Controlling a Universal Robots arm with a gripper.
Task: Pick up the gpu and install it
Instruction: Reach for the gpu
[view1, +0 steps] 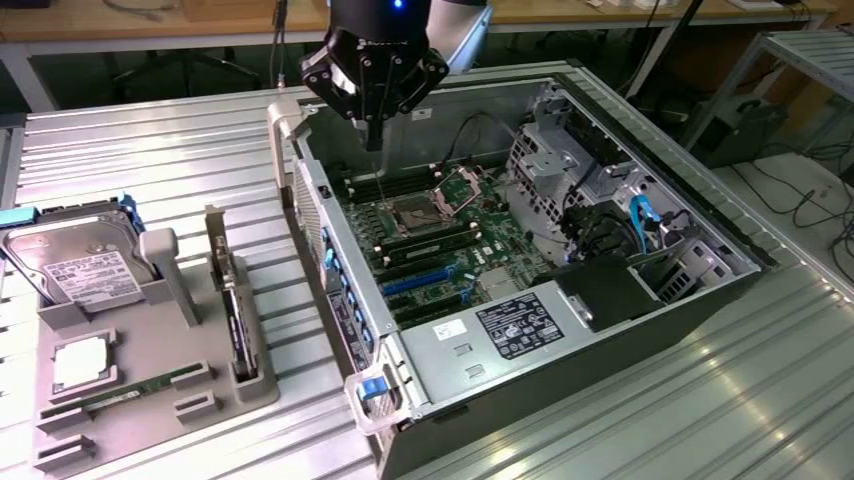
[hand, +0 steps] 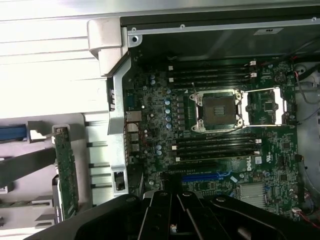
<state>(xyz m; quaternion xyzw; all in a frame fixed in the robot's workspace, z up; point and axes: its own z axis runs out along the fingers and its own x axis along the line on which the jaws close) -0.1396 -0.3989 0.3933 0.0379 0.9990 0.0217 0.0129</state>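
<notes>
- The claw (view1: 374, 140) hangs fingertips-down over the open computer case (view1: 561, 400). Its two black fingers are pressed together into a narrow point, with nothing between them.
- Straight beneath the claw lies the motherboard (view1: 447, 240), flat in the case. The tips are above the board's far part, clear of it and touching nothing.
- Just below and a little nearer the camera than the tips sits the CPU socket (view1: 424, 212). Its metal frame is swung open, and dark memory slots run along both of its sides.
- Further from the claw, toward the near end of the board, are the blue expansion slots (view1: 420, 280), with no card in them.
- Beyond those, at the near end of the case, is a silver power supply (view1: 514, 330) with a dark label.
- The gpu (view1: 235, 318) is well apart from the claw, outside the case on the exterior view's left. It stands on edge in a slot of a grey tray (view1: 154, 350), its silvery bracket at the far end. In the wrist view its green board (hand: 66, 172) shows edge-on beside the case wall.
- Further left on the same tray, a hard drive (view1: 80, 265) with a white label leans in its holder. A narrow green RAM stick (view1: 127, 390) lies near the tray's front.
- Tray and case both rest on the ribbed metal bench (view1: 160, 150).
</notes>
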